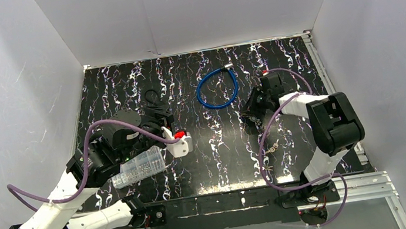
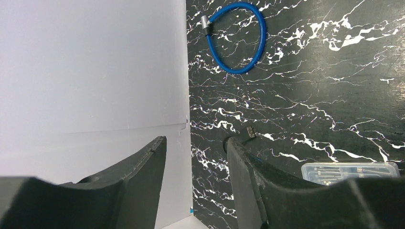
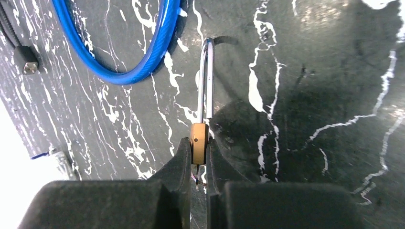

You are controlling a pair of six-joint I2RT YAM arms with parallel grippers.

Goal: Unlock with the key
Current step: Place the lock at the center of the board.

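Observation:
My right gripper (image 3: 199, 145) is shut on a small brass padlock (image 3: 199, 135), gripping its body from both sides. The padlock's long chrome shackle (image 3: 206, 81) points away from the fingers, over the black marbled table. A thin dark stem shows under the padlock between the fingers; I cannot tell whether it is a key. In the top view the right gripper (image 1: 251, 113) is right of centre. A small bunch of keys (image 1: 270, 148) lies on the table nearer the arm bases. My left gripper (image 2: 195, 140) is open and empty, also shown left of centre in the top view (image 1: 158, 119).
A blue cable loop (image 1: 217, 88) lies at the far middle, also in the left wrist view (image 2: 237, 38) and the right wrist view (image 3: 138, 62). A black cable (image 1: 153, 99) lies far left. A clear plastic box (image 1: 138, 167) sits by the left arm. White walls enclose the table.

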